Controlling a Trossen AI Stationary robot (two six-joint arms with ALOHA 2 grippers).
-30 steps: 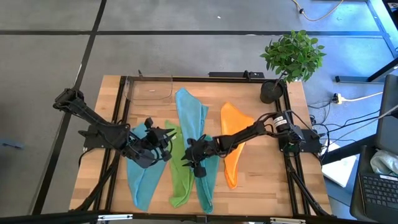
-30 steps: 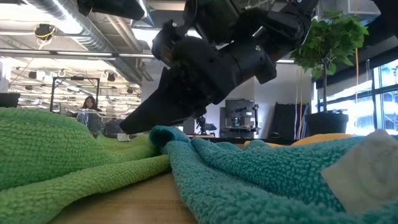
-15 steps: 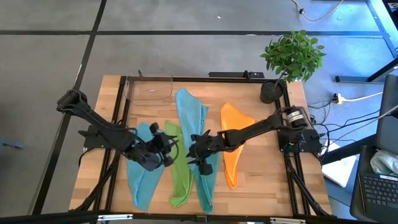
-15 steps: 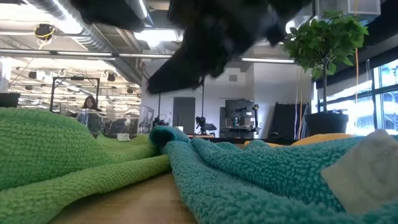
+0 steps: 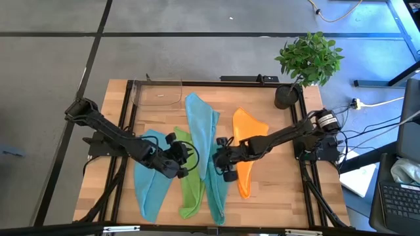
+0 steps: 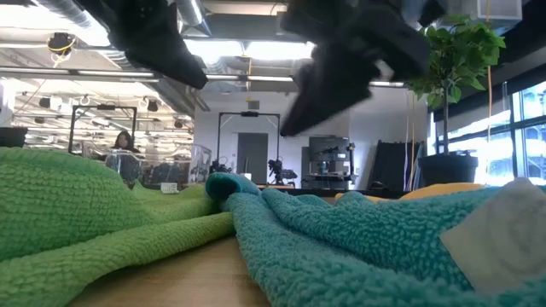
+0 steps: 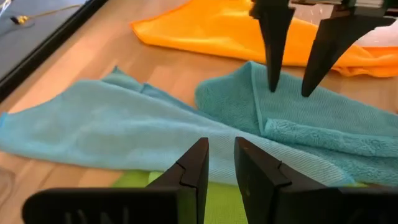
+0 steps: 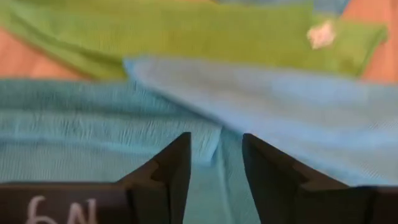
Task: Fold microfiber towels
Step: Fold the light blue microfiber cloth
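Wooden table with a black frame, carrying towels, a clear container and a potted plant.

The table (image 5: 262,196) has a pale plank top. Five microfiber towels lie on it as long strips side by side: a light blue towel (image 5: 149,187) nearest the left arm's side, then a lime green towel (image 5: 191,190), a second light blue towel over a teal towel (image 5: 205,124), partly overlapping the green one, and an orange towel (image 5: 244,134) apart from the rest. At the far edge sit a clear plastic container (image 5: 158,95) and a potted plant (image 5: 307,62) in a dark pot at the corner.
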